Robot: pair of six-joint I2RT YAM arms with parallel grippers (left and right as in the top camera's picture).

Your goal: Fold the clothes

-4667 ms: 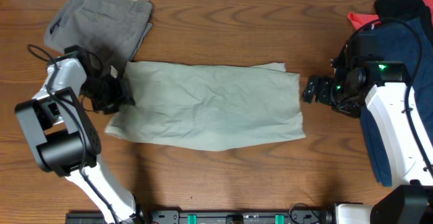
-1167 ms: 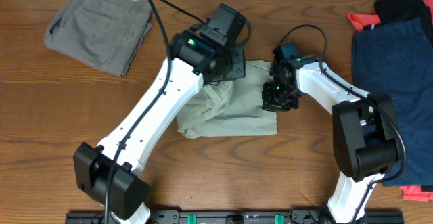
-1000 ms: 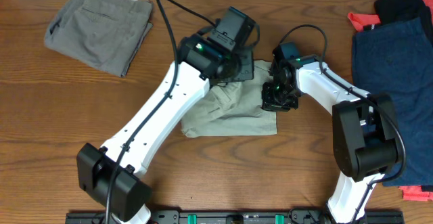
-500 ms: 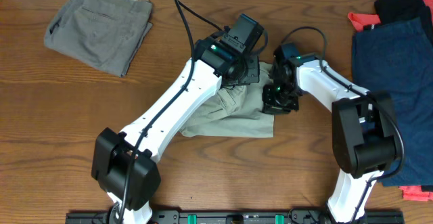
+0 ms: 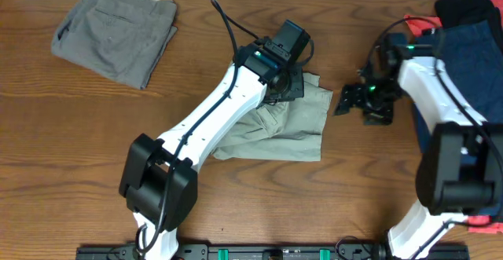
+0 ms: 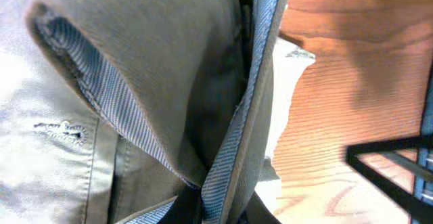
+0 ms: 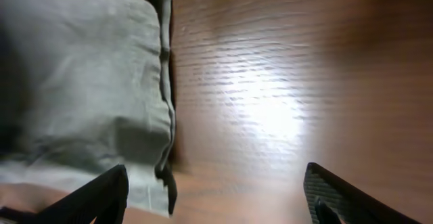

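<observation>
The light khaki shorts (image 5: 275,130) lie folded over in the middle of the table. My left gripper (image 5: 297,87) sits at their upper right corner, shut on the cloth. In the left wrist view the pale blue striped waistband lining (image 6: 237,143) runs down into the pinch of that gripper (image 6: 226,214). My right gripper (image 5: 343,103) stands open over bare wood, just right of the shorts. In the right wrist view its fingers (image 7: 101,197) are spread wide with nothing between them, and the shorts' edge (image 7: 81,82) lies at the left.
A folded grey-olive pair (image 5: 118,32) lies at the back left. A dark navy pair (image 5: 471,64) lies at the right edge under my right arm, with a red item (image 5: 420,24) and a black one (image 5: 468,5) behind it.
My right gripper has opened, let go of the khaki shorts and drawn away to the right. My left gripper has carried the folded edge a little further right.
</observation>
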